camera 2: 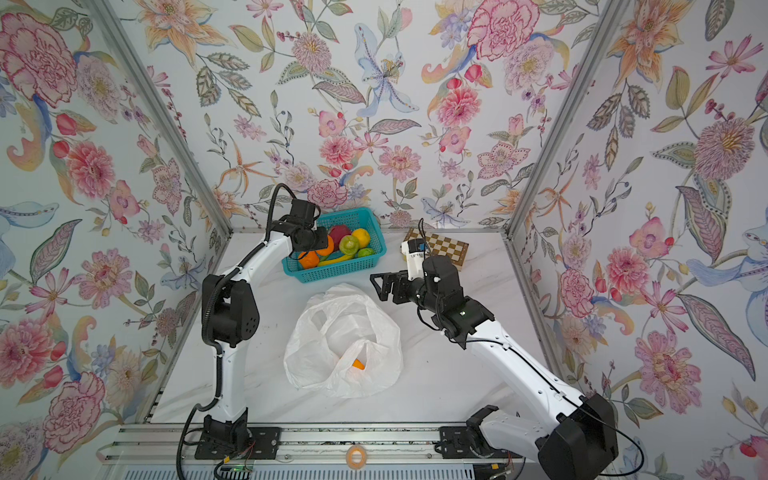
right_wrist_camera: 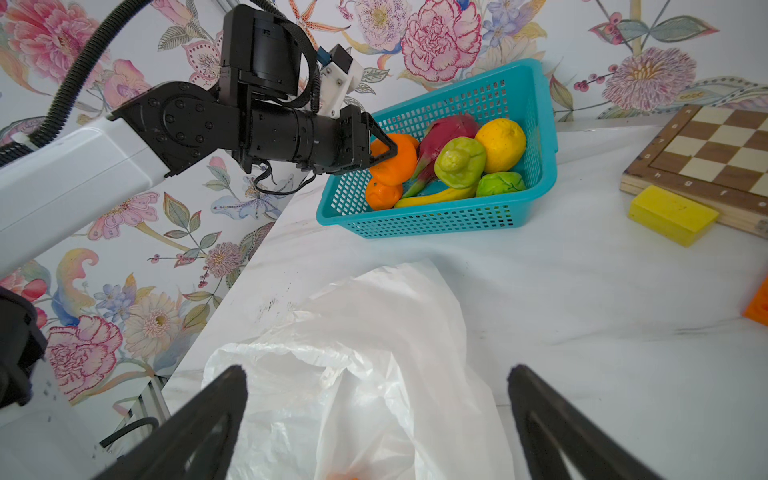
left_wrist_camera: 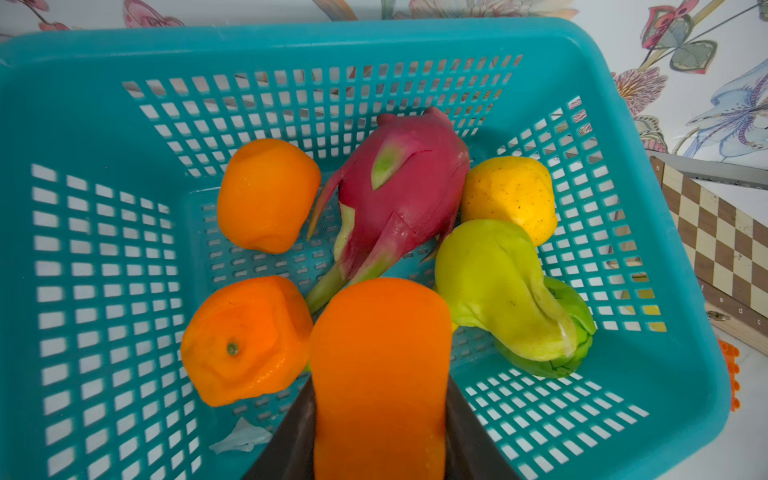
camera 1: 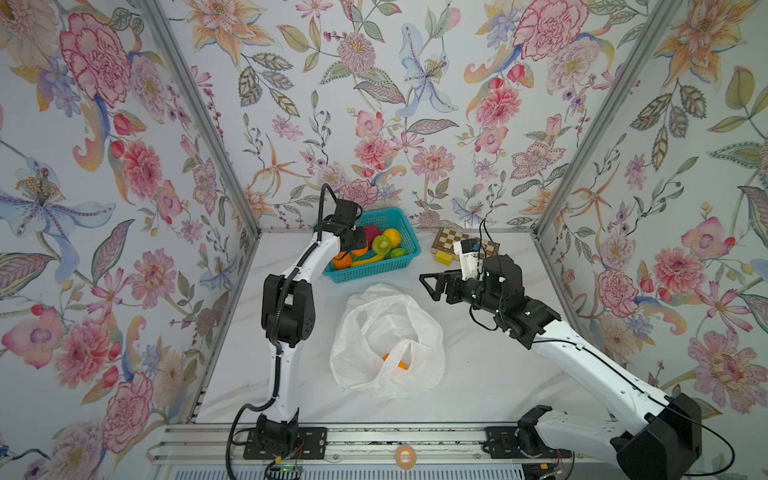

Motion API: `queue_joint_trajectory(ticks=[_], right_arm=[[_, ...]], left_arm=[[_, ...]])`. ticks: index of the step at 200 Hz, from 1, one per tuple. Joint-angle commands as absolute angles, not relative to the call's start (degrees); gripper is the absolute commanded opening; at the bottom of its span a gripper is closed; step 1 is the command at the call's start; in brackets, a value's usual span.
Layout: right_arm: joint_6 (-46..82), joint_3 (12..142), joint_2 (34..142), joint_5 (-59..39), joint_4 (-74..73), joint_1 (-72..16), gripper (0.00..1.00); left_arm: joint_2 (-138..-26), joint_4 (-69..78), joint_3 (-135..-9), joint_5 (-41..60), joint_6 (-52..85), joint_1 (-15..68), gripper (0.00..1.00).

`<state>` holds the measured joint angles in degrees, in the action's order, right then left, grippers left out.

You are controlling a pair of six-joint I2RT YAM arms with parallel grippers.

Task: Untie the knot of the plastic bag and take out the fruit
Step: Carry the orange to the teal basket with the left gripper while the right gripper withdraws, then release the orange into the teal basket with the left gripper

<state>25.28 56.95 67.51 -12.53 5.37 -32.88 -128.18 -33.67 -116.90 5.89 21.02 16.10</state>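
Note:
The plastic bag [camera 1: 386,332] [camera 2: 343,332] lies crumpled and open on the white table, its handle loops loose; the knot is out of view. One orange [camera 1: 400,365] [camera 2: 358,364] shows through its mouth. My left gripper [left_wrist_camera: 380,386] [camera 1: 360,245] hangs over the teal basket [left_wrist_camera: 291,41] [camera 1: 374,272], shut on an orange [left_wrist_camera: 380,340] [right_wrist_camera: 399,160]. Fruit lies in the basket: a dragon fruit [left_wrist_camera: 399,187], a yellow one [left_wrist_camera: 509,195], a green one [left_wrist_camera: 490,274] and two oranges [left_wrist_camera: 266,195]. My right gripper [right_wrist_camera: 376,370] [camera 1: 427,286] is open and empty above the bag's far right edge.
A yellow banana [right_wrist_camera: 432,197] also lies in the basket. A chessboard [camera 1: 451,241] and a yellow block [camera 1: 443,258] sit at the back right. An orange piece [right_wrist_camera: 758,307] lies right of the bag. Flowered walls close in three sides.

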Motion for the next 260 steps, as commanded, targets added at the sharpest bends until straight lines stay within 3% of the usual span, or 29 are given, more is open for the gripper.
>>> queue_joint_trajectory(ticks=[1,54,106,183,224,260], right_arm=[[25.7,57.7,66.9,-13.0,6.1,-32.5,0.99],[26.0,56.6,65.1,-11.8,6.6,-32.4,0.99],[26.1,56.2,63.7,-11.1,7.0,-32.4,0.99],[26.5,57.2,64.4,-12.7,10.7,-32.8,0.98],[26.3,58.0,66.4,-12.6,13.6,-34.7,0.90],[27.2,59.0,68.2,-12.5,16.7,-37.3,0.73]], left_arm=[[-130.7,-31.6,-117.6,10.2,23.2,15.5,0.39],[-133.1,-28.1,-116.4,12.3,25.6,15.2,0.47],[-131.7,-27.2,-115.8,10.4,25.4,14.9,0.70],[-117.7,-27.2,-109.9,9.0,24.7,14.9,0.72],[-104.5,-27.0,-100.6,10.2,24.5,14.9,0.72],[-91.2,-25.8,-89.2,13.4,26.2,15.5,0.71]])
